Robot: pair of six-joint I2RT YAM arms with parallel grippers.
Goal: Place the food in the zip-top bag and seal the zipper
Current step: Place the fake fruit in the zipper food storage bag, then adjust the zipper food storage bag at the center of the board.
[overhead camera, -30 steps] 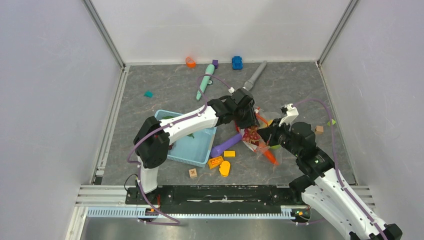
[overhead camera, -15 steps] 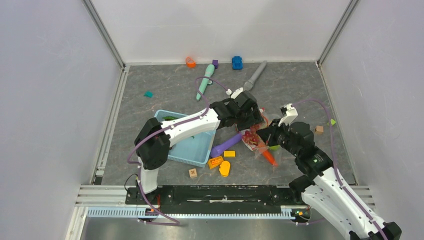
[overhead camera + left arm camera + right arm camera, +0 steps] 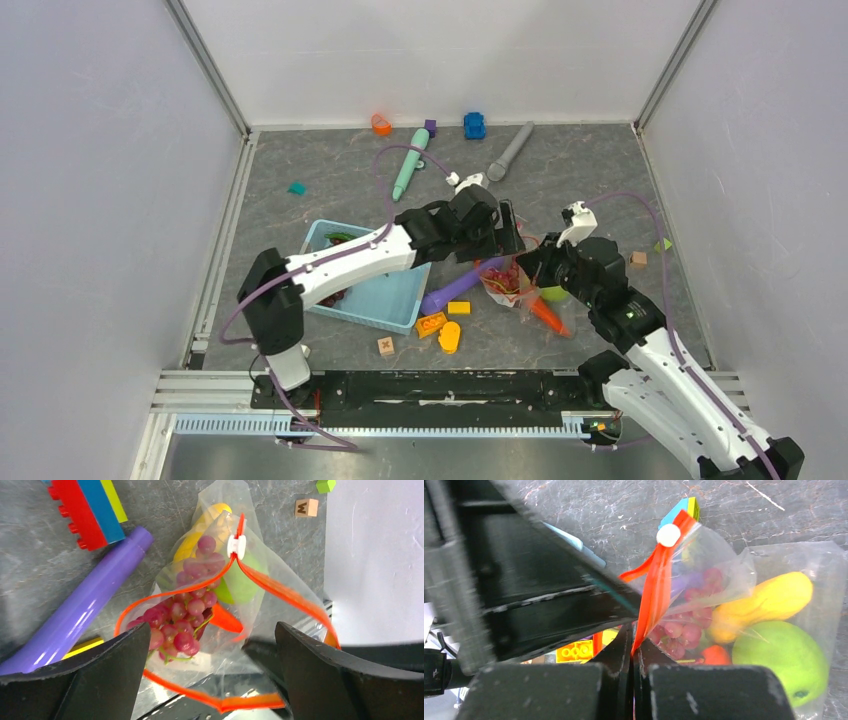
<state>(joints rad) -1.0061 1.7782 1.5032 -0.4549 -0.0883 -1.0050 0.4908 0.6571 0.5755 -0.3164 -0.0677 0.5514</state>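
Note:
The clear zip-top bag (image 3: 512, 287) lies on the table between both arms, its mouth held wide. In the left wrist view, the food inside it is a grape bunch (image 3: 180, 625), a yellow piece (image 3: 200, 530), a green apple (image 3: 241, 586) and an orange piece (image 3: 226, 622). The orange-red zipper (image 3: 280, 587) rings the mouth, with its white slider (image 3: 236, 546) at the far end. My left gripper (image 3: 212, 680) hangs open just above the mouth, holding nothing. My right gripper (image 3: 634, 652) is shut on the zipper (image 3: 658, 587) strip near the mouth's edge.
A purple cylinder (image 3: 455, 287) lies against the bag's left side. The light-blue basket (image 3: 385, 300) sits under the left arm. Orange and yellow blocks (image 3: 432, 323) and a wooden cube (image 3: 385, 346) lie in front. A teal pen (image 3: 410, 163) and a grey stick (image 3: 510, 152) lie at the back.
My left gripper has opened wide and drawn back a little; the grape bunch it carried now lies inside the bag. My right gripper has kept its hold on the zipper strip.

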